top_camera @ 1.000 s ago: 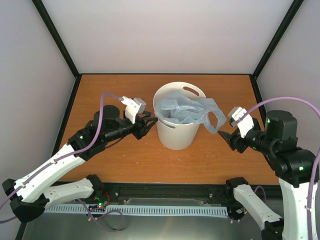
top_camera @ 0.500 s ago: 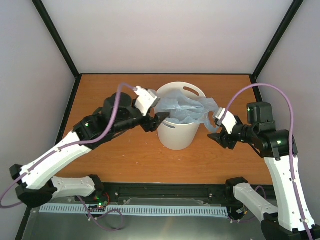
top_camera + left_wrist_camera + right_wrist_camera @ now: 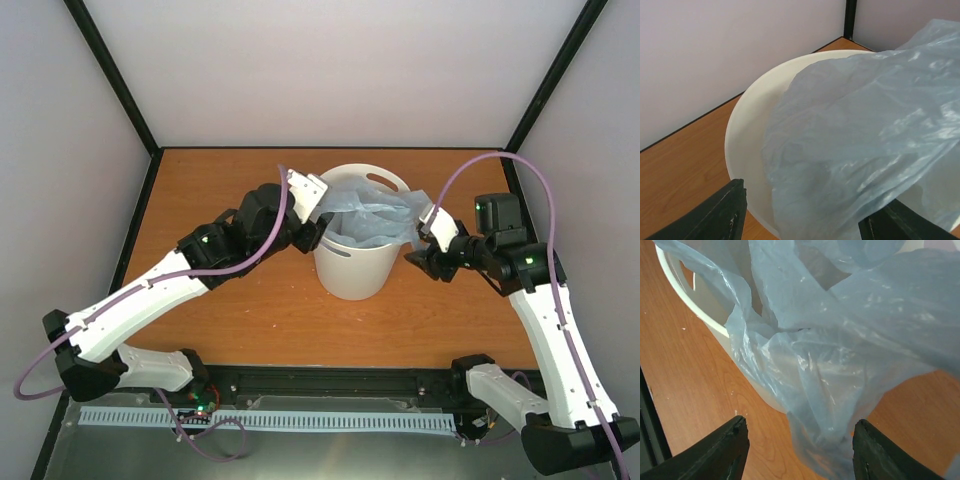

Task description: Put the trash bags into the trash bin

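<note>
Plastic of the thin, crinkly, translucent pale-blue trash bag [image 3: 372, 212] fills the mouth of the off-white, tapered cylindrical plastic trash bin [image 3: 350, 278], which stands upright on the orange-brown wooden counter [image 3: 250, 320]. Part of the bag spills over the bin's right rim and hangs outside it. The left hand [image 3: 312, 234] sits at the bin's left rim, fingers spread, with bag film between them but not pinched. The right hand [image 3: 415, 258] is just beside the hanging fold, fingers likewise spread wide.
</note>
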